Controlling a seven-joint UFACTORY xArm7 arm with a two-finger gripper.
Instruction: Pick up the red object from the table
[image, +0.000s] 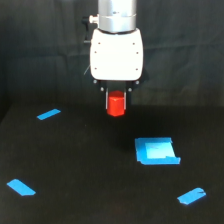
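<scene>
Red block (116, 104) hangs clamped in the gripper (116, 96) beneath the white body, seemingly lifted clear of the table (75, 165), though the dark view blurs that gap. A blue square patch (156, 150) lies toward the exterior view's right, blue tape strips (48, 114) scattered around.

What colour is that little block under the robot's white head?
Bright red-orange: the red object, seen in the exterior view.
</scene>
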